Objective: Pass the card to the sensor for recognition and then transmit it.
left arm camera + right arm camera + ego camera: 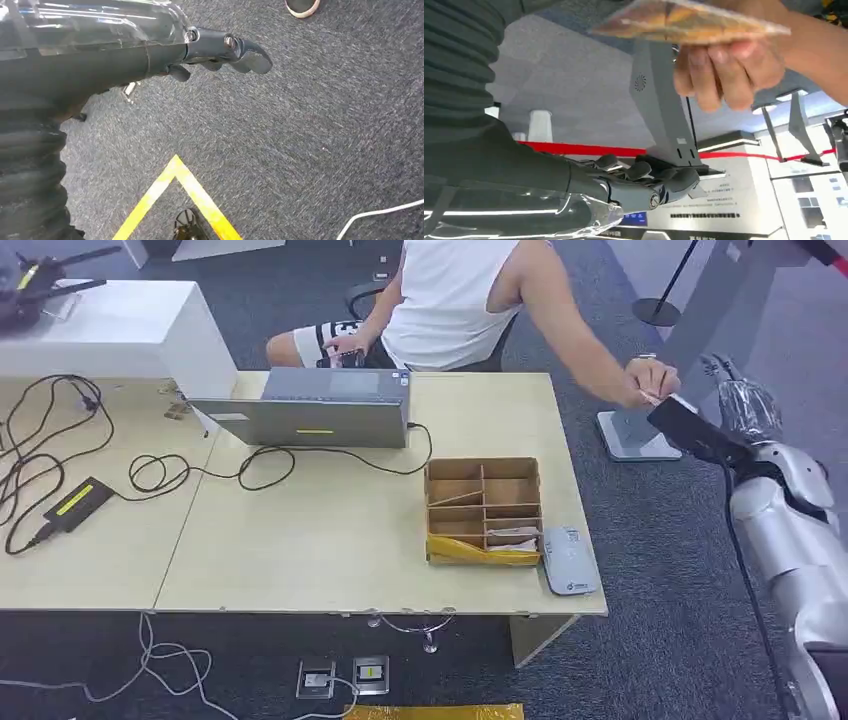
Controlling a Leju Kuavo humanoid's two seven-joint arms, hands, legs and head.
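Standing on dark grey carpet (660,570), a pale wooden table (300,560) carries, at its near right corner, a grey card sensor (570,560) just beside a brown cardboard divider box (484,508). Along the table's far edge sits a grey laptop (320,410), with black cables (60,440) and a power brick (76,503) toward the left end. Beyond the far edge a person in a white top (450,300) sits on a chair.

Off the table's right end, the silver right arm reaches up, its right hand (745,405) near the person's hand (650,380). The right wrist view shows what the head view cannot: the right hand (644,182) has its fingers loosely spread and holds nothing, while the person's hand (724,70) pinches the card (684,22) apart from it. The card looks thin and flat, with orange-brown print, seen nearly edge-on and blurred. Behind stand a grey stand (659,105) and a red barrier belt in front of a white wall.

The left wrist view looks at carpet with a yellow tape corner (175,185); the left hand (220,50) hangs with fingers partly curled, gripping nothing.
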